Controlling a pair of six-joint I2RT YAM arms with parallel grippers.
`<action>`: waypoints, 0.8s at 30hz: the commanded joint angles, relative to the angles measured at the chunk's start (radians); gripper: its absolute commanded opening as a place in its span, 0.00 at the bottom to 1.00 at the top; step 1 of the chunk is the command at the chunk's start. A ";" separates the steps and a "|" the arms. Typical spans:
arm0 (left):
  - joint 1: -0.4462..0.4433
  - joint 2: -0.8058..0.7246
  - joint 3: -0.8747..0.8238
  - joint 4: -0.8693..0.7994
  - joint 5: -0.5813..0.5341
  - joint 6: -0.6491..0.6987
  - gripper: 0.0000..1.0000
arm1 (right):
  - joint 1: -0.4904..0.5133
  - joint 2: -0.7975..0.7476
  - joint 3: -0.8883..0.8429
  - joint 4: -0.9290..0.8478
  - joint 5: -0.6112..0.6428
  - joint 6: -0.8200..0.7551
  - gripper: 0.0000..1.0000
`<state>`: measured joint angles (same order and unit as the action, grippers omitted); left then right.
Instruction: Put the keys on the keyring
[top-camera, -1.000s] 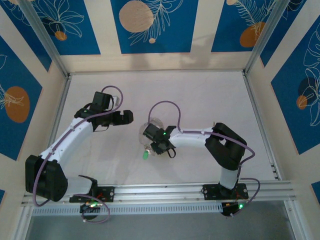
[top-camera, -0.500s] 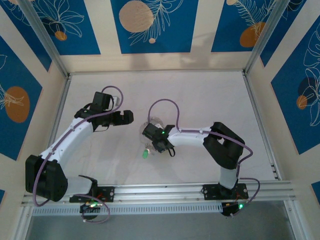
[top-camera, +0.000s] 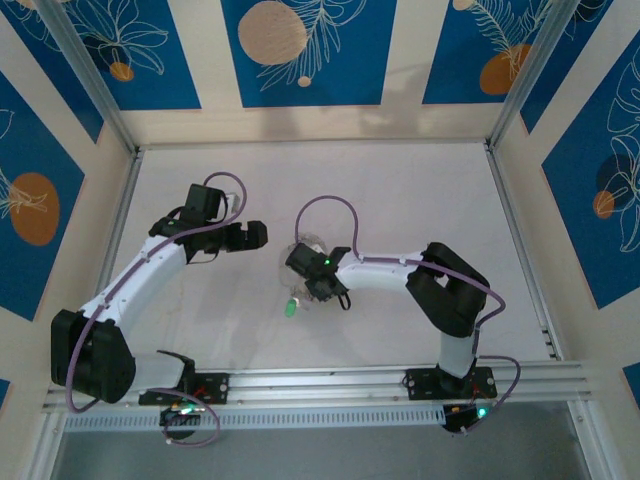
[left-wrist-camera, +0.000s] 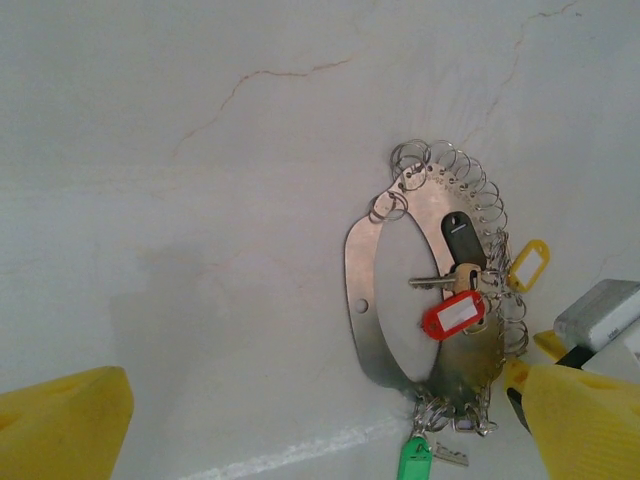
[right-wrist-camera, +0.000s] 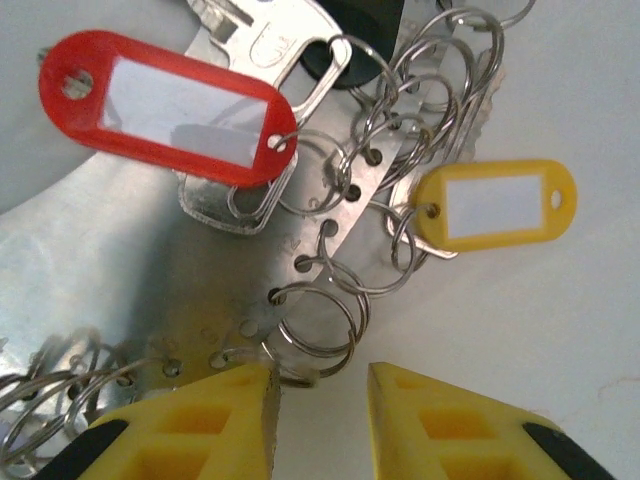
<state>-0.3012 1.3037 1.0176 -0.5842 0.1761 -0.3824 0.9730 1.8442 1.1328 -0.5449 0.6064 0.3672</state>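
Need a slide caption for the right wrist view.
Right gripper, jaws narrowly apart, at a split ring on the perforated metal keyring, beside a red key tag and a yellow tag.

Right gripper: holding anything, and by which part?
Cannot tell: the right gripper straddles a split ring at the edge of the keyring, but no clear clamp shows.

You are facing a matte white tabletop (top-camera: 420, 190); blue-and-cream wall panels printed with orange circles and white leaves (top-camera: 340, 60) are enclosing its far edge and sides under even light.
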 joint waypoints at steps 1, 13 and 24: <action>0.009 0.000 -0.007 -0.002 0.028 0.013 1.00 | -0.006 0.009 0.023 0.014 -0.004 -0.020 0.29; 0.009 -0.001 -0.009 0.000 0.037 0.017 1.00 | -0.033 -0.029 0.005 0.040 -0.094 -0.018 0.27; 0.009 -0.015 -0.017 0.004 0.019 0.014 1.00 | -0.098 -0.164 -0.062 0.069 -0.286 0.009 0.31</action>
<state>-0.3012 1.3056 1.0122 -0.5838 0.1902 -0.3820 0.9112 1.7374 1.1030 -0.4980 0.4381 0.3561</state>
